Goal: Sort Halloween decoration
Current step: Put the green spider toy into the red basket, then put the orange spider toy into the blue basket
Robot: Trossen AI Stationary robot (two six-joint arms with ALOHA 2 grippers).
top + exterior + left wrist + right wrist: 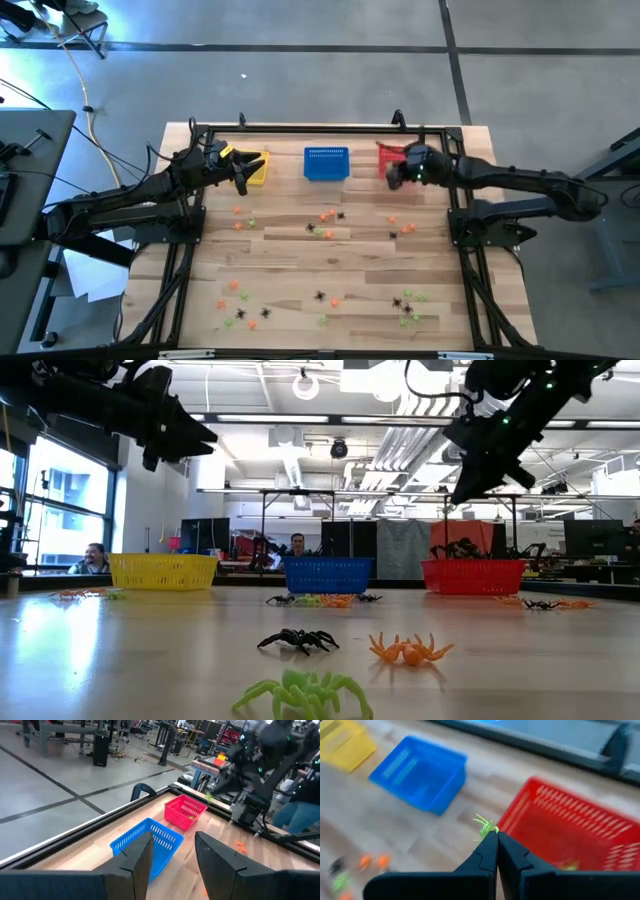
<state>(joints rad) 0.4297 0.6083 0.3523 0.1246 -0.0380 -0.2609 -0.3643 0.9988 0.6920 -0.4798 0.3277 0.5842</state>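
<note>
Right claw (pixel 496 836) clamped on a light green spider (pixel 484 826), held in the air just beside the near-left rim of the red basket (pixel 580 815). In the high view this claw (pixel 392 178) sits at the left edge of the red basket (pixel 389 152), far right of the tabletop (pixel 300 270). Something light green already lies inside the red basket; too blurred to identify further.

Left claw (pixel 170 851) fingers apart, nothing between them. High view places it (pixel 240 180) just beside the yellow basket (pixel 255 168), far left. Low view shows it (pixel 165 445) raised well above the yellow basket (pixel 163 570).

Blue basket (pixel 326 162) stands between the yellow and red ones along the far edge.

Remaining decorations lie scattered on the tabletop: a mixed cluster (pixel 325 222) mid-tabletop near the blue basket, orange pieces (pixel 405 226) toward the right, orange and green bits (pixel 240 215) toward the left, and more groups (pixel 240 305) along the near edge, left and right. Low view, nearest the camera: a black spider (pixel 298 641), an orange one (pixel 410 650), a green one (pixel 305 695), all apart.

A person (pixel 92 558) is seated in the room beyond the tabletop.
</note>
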